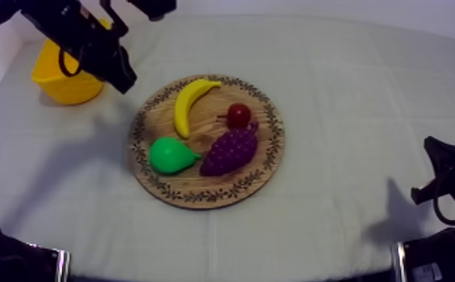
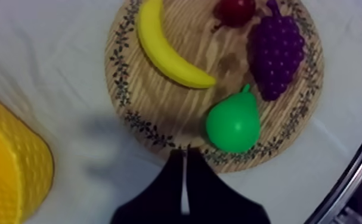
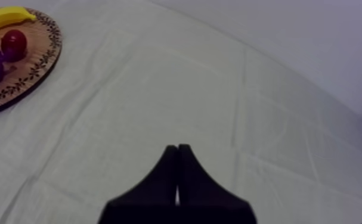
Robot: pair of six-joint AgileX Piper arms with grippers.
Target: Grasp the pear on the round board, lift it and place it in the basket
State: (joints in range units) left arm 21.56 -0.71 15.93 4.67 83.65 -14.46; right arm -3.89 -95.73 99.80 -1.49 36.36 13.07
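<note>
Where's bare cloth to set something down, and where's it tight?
Widest free patch: cloth between the wooden board and the right gripper. Also free: cloth between the board and the near edge. Tight: the gap between yellow basket and board, left gripper over it. Crowded: the board, holding banana, small red fruit, grapes, pear.

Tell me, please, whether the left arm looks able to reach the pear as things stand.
Likely yes: the left gripper hovers by the board near the pear, nothing between; its shut fingers must open first.
</note>
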